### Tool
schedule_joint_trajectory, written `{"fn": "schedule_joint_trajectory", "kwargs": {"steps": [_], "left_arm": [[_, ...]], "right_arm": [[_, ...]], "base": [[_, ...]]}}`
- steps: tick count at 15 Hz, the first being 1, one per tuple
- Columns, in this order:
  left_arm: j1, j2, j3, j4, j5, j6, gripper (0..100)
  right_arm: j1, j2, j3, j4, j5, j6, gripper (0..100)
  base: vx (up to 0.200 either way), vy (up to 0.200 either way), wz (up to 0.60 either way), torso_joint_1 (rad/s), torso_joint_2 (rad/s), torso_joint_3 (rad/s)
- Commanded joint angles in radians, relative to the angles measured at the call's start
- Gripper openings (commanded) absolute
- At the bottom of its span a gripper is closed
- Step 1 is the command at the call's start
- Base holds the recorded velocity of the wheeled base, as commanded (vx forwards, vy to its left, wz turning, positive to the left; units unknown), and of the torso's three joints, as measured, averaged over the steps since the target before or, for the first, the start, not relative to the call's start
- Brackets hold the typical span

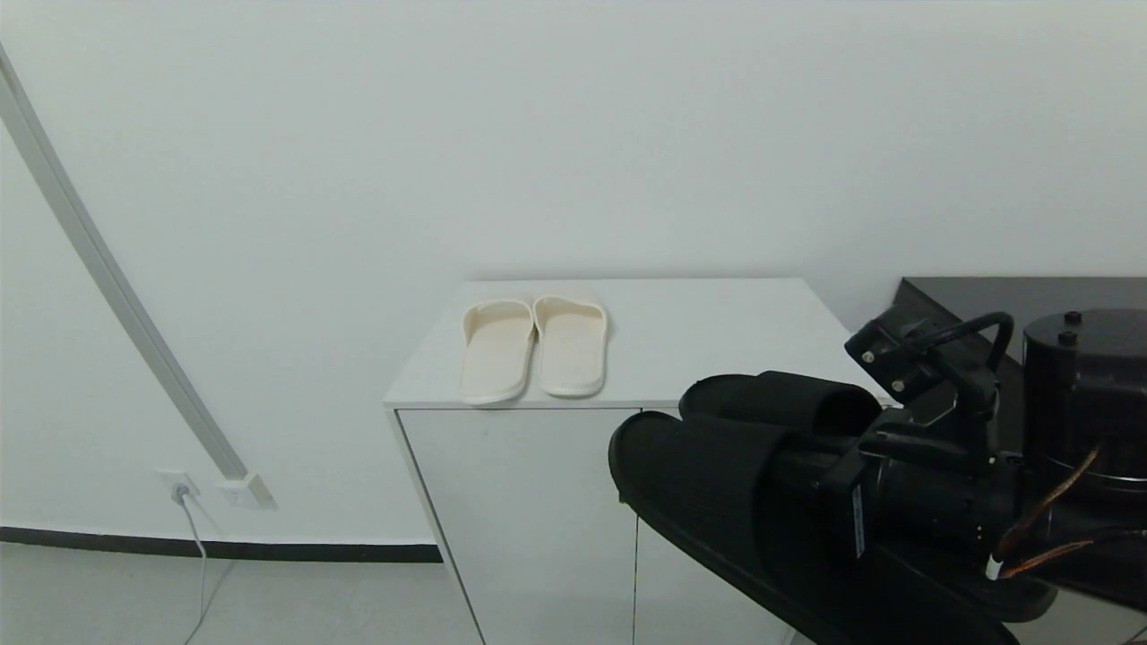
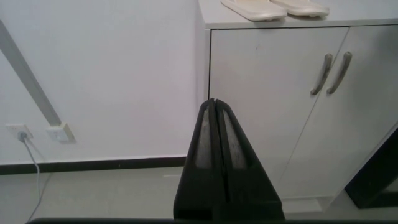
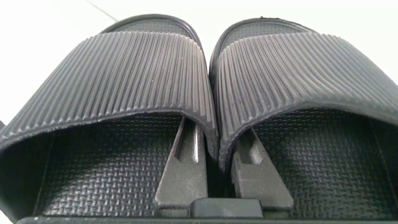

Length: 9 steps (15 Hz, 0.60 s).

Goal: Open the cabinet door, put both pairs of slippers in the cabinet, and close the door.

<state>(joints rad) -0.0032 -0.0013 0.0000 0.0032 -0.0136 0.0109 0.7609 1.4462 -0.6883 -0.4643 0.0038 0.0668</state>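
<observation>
Holding the black slippers [image 1: 717, 466] level matters most. The right gripper [image 3: 216, 134] has one finger under each strap, pinching the inner edges together, with the pair raised before the cabinet [image 1: 529, 502]. The left gripper [image 2: 215, 112] is clenched and empty, facing the cabinet's left edge. The doors are shut, so one likely needs opening first. The white slippers [image 1: 533, 348] lie on top.

We take this for a plain indoor room, perhaps a home entryway or a mock-up of one. We see a white shoe cabinet [image 1: 529, 502] with two door handles [image 2: 321, 74] against a bare white wall [image 1: 573, 134], cream slippers [image 1: 533, 348] on its top, a wall socket [image 1: 176, 485] with a cable [image 1: 202, 551] plugged in, dark skirting [image 1: 269, 550] and a grey floor [image 1: 107, 600].
</observation>
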Motion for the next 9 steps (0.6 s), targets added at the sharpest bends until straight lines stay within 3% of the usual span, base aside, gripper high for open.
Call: {"fn": "schedule_joint_trajectory", "kwargs": {"steps": [1,9], "left_arm": [[0.0,0.001,0.0,0.0,0.0,0.0,0],[0.0,0.001,0.0,0.0,0.001,-0.003,0]], "right_arm": [[0.0,0.007,0.006,-0.002,0.001,-0.002,0],[0.0,0.01,0.019,-0.004,0.002,-0.002,0]], "base": [[0.0,0.0,0.0,0.0,0.0,0.0],[0.0,0.0,0.0,-0.01,0.02,0.014]]}}
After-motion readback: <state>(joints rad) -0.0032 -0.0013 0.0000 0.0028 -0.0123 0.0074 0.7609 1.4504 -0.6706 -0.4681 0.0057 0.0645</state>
